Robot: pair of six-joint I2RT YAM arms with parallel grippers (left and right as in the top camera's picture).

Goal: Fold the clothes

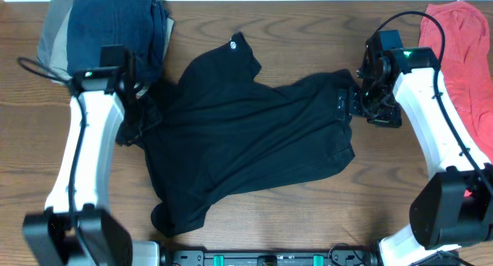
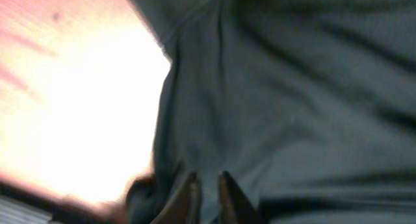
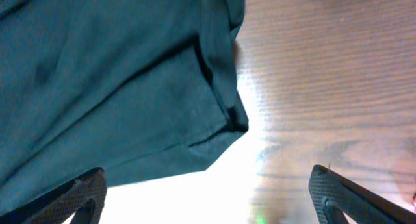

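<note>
A black short-sleeved cloth shirt [image 1: 246,135] is spread flat at the middle of the brown wooden desk [image 1: 308,35]. Its collar is pointed at the far edge and its hem at the near edge, so the long axis is set slightly aslant, with one sleeve stretched out to the right. Bare wood is left beyond the collar and along the near right. A folded stack of dark blue and grey clothes [image 1: 115,27] is touched by the shirt's left shoulder, and a crumpled red cloth garment [image 1: 462,58] is kept well apart at the right edge. The left gripper [image 2: 208,195] is empty and just opening above the shirt's left side. The right gripper [image 3: 208,201] is spread wide, with the right sleeve's hem corner framed between its fingers
</note>
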